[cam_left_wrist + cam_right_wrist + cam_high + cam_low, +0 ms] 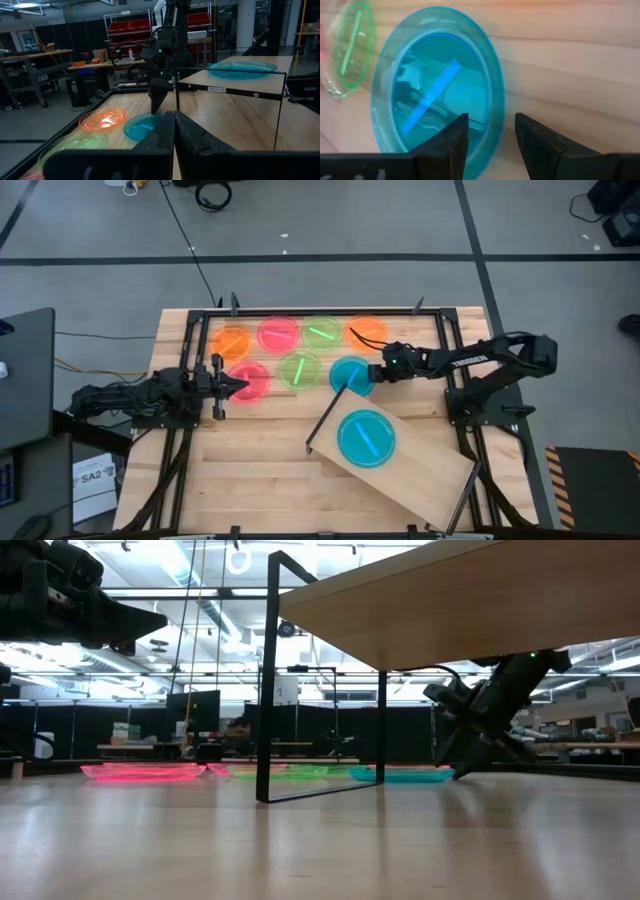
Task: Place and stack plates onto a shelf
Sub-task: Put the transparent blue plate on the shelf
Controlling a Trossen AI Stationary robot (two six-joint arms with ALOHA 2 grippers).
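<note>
A blue plate (350,373) lies flat on the table by the shelf's far corner. My right gripper (491,135) is open and slants down over the plate's rim (496,115). One finger (451,142) stands over the plate's inside and the other (536,145) outside it; I see no touch. The wooden shelf (420,475) stands askew at the near right, with another blue plate (366,437) lying on it. My left gripper (235,387) is shut and held level above a pink plate (252,380) at the left.
More plates lie flat in two rows on the far half of the table: orange (232,340), pink (279,333), green (322,331), orange (367,332) and green (299,370). The shelf's black leg frame (268,690) stands close to the blue plate. Bare wood lies at the near left (240,480).
</note>
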